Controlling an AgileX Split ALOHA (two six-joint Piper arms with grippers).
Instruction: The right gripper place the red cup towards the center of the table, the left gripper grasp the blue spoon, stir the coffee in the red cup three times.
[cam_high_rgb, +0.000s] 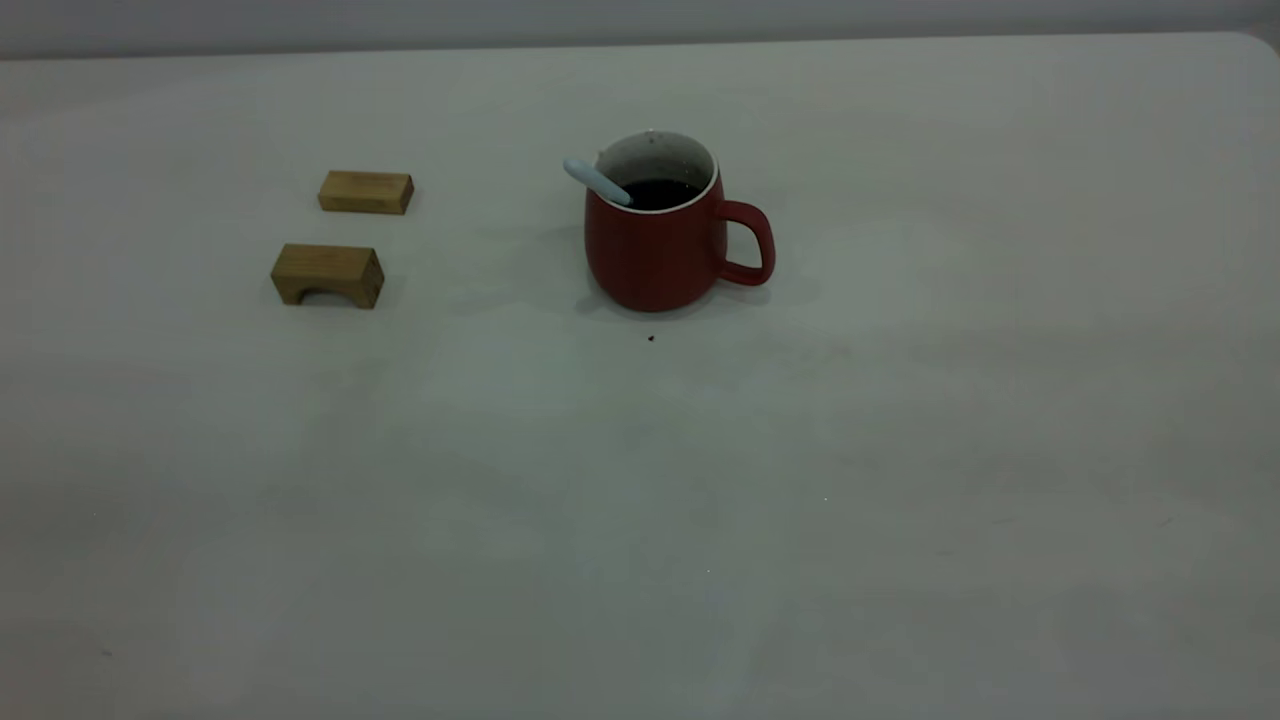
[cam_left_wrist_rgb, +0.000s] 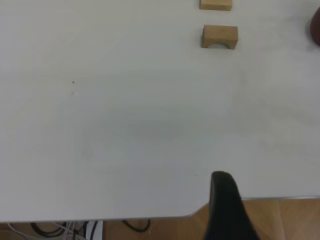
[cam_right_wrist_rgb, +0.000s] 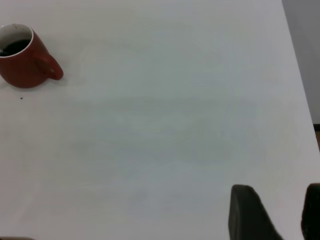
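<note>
The table (cam_high_rgb: 900, 500) fills the frame. Upper centre, the red cup (cam_high_rgb: 655, 250) of coffee (cam_high_rgb: 660, 192) is stood, the blue spoon (cam_high_rgb: 597, 181) leaned inside. Two wooden blocks (cam_high_rgb: 328, 274) are set upper left. The right gripper (cam_right_wrist_rgb: 275, 215) is parted, empty; the left gripper's (cam_left_wrist_rgb: 227, 205) opening cannot be told.

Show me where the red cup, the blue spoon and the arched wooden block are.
red cup (cam_high_rgb: 650, 255), exterior view, front of its body
blue spoon (cam_high_rgb: 596, 181), exterior view, pale blue handle leaning on the rim
arched wooden block (cam_high_rgb: 327, 271), exterior view, its front face
</note>
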